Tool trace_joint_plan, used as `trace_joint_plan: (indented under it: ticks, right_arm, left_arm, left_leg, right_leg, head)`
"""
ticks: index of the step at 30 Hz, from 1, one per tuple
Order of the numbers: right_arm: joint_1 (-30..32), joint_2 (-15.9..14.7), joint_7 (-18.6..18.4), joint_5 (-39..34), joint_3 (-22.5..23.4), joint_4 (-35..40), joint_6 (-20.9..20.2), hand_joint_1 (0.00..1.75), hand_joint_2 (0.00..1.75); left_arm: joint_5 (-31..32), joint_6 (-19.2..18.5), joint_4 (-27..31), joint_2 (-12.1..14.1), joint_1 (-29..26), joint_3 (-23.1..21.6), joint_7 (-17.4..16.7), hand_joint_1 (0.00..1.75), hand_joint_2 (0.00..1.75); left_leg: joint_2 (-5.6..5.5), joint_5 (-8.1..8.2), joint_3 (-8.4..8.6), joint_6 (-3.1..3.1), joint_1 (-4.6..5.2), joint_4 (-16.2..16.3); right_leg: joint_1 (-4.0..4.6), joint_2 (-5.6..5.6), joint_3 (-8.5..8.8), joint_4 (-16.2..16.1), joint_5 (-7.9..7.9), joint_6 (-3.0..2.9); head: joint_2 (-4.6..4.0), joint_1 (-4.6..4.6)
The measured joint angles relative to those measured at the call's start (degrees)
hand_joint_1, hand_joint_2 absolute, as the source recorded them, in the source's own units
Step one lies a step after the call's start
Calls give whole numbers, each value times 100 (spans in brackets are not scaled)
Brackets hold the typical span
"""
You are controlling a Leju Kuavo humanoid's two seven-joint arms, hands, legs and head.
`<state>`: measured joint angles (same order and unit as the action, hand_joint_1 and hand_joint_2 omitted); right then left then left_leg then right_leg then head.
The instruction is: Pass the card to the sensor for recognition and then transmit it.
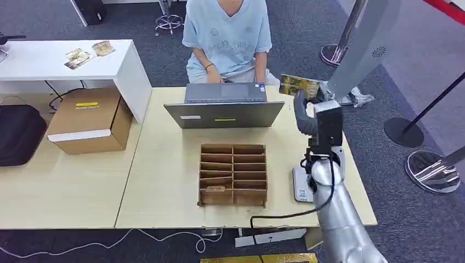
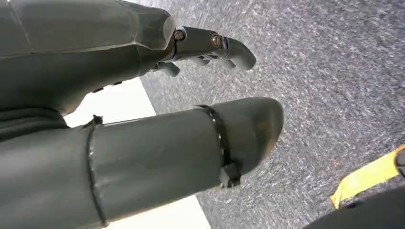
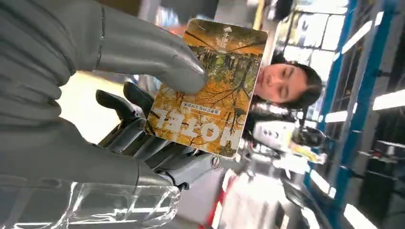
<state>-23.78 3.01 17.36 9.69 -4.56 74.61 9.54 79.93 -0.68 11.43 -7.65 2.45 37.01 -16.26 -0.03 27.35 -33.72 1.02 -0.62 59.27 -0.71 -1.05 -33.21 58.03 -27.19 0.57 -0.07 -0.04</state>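
Observation:
My right hand (image 1: 306, 107) is raised over the table's far right part and pinches a hotel card (image 1: 299, 86) printed with yellow autumn trees; up close the card (image 3: 215, 90) sits between the thumb and the fingers of that hand (image 3: 143, 119). A small grey card sensor (image 1: 301, 186) lies on the table beside my right forearm, near the front right. A person in a light blue shirt (image 1: 227, 33) sits behind the table at a laptop (image 1: 225, 107). My left hand (image 2: 191, 109) hangs over grey carpet, holding nothing, fingers apart.
A wooden compartment rack (image 1: 233, 175) stands mid-table, with a small item in a lower left slot. A cardboard box (image 1: 90, 120) sits on the left table, a black bag (image 1: 19, 134) beside it. Stanchion bases (image 1: 433, 170) stand on the floor to the right.

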Motion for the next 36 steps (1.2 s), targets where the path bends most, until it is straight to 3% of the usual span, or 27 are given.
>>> trace_joint_plan:
  ticks: [3, 6, 12, 17, 21, 27, 28, 31, 32, 36]
  right_arm:
    - [922, -151, 155, -1103, 428, 636, -970, 175, 175]
    - [1710, -164, 196, -1616, 723, 1117, -1435, 175, 175]
    - [2894, 68, 23, -2359, 996, 1879, -1962, 175, 175]
    - [3240, 284, -249, -2257, 1099, 2060, -2365, 175, 175]
    - [3243, 400, -455, -1917, 1064, 1914, -2370, 175, 175]
    - [3141, 438, -794, -1579, 961, 1462, -1658, 175, 175]
    - [3132, 438, -842, -1453, 928, 1389, -1524, 175, 0]
    - [3106, 438, -925, -1126, 834, 1218, -1209, 175, 0]
    - [3089, 438, -947, -1091, 808, 1167, -1134, 175, 175]
    - [3010, 438, -964, -910, 769, 1003, -910, 175, 175]
  left_arm:
    - [-9, 61, 0, -4, -34, 79, -13, 0, 0]
    - [22, 120, 0, -11, -34, 114, -92, 0, 0]
    - [74, 175, 0, -50, -34, 190, -181, 0, 0]
    - [173, 175, 0, -68, -30, 194, -210, 0, 0]
    - [243, 175, 0, -72, -24, 194, -203, 0, 0]
    - [345, 175, 0, -83, -23, 188, -203, 0, 0]
    - [367, 173, 0, -85, -21, 183, -210, 0, 0]
    - [404, 170, 0, -85, -20, 175, -223, 0, 0]
    - [413, 168, 0, -85, -20, 175, -223, 0, 0]
    - [424, 162, 0, -87, -13, 175, -260, 0, 0]
  left_leg:
    - [3, 10, -4, -10, 0, 0]
    - [4, 16, -4, -9, 0, -1]
    - [8, 17, -3, -7, -2, -3]
    - [15, 17, 0, -7, -2, -3]
    - [17, 16, 1, -7, -2, -3]
    - [17, 15, 1, -8, -1, -3]
    - [17, 15, 1, -8, 0, -3]
    - [16, 15, 1, -8, -1, -3]
    - [16, 15, 1, -8, -1, -3]
    - [17, 15, 1, -8, -1, -3]
  right_leg:
    - [0, 0, 1, -5, -5, 8]
    - [0, 1, 1, -5, -12, 12]
    - [1, 5, -1, -1, -19, 4]
    - [1, 15, 0, 1, -18, 3]
    - [1, 15, 3, 1, -17, 3]
    - [0, 15, 4, 1, -16, 3]
    - [0, 15, 4, 1, -16, 3]
    - [0, 14, 3, 1, -17, 3]
    - [1, 14, 3, 1, -17, 3]
    - [1, 15, 2, 1, -17, 2]
  head:
    - [0, 2]
    - [0, 4]
    - [0, 2]
    - [0, 2]
    - [0, 2]
    - [0, 2]
    - [0, 2]
    - [0, 2]
    - [0, 2]
    - [0, 2]
